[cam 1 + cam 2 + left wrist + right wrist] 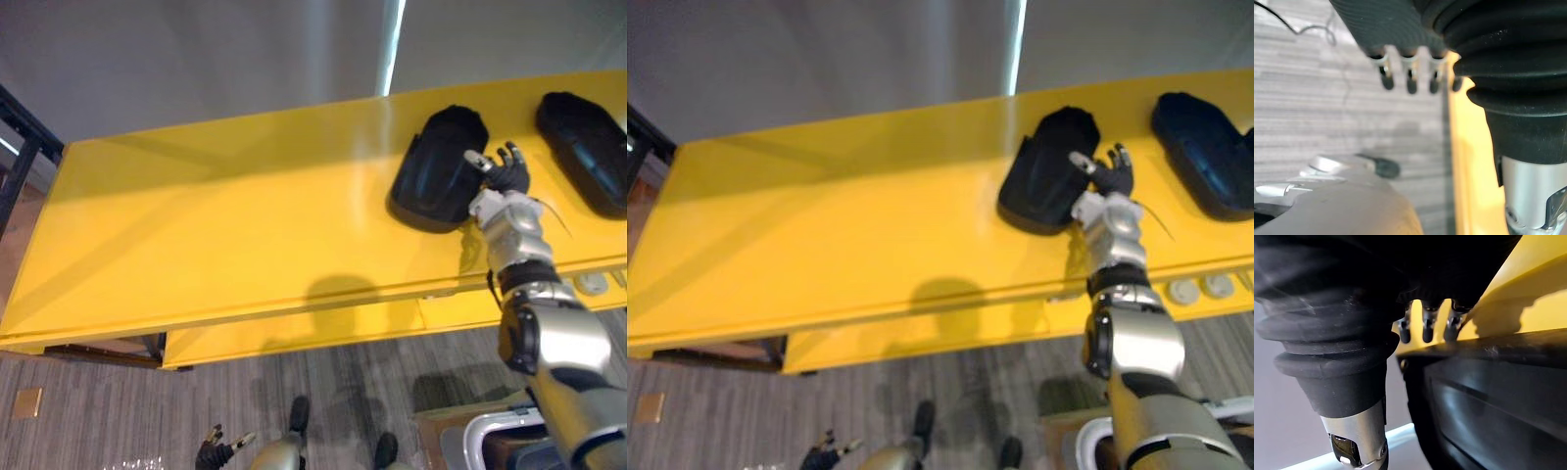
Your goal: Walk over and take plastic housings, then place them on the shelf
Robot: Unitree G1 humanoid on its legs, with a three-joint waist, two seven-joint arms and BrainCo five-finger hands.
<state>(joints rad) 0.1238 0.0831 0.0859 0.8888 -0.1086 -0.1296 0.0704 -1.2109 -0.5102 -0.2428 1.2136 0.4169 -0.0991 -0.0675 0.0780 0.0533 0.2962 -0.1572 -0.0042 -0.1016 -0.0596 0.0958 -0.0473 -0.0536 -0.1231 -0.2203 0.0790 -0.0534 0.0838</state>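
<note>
While your right hand (507, 179) is hovering upper right, fingers seemingly loose, the plastic housing (431, 176) is lying just left, stretching up-frame.

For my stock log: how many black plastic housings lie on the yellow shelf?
2. One housing lies at the right hand; the other housing lies further right, cut off by the view's edge. More may lie beyond.
</note>
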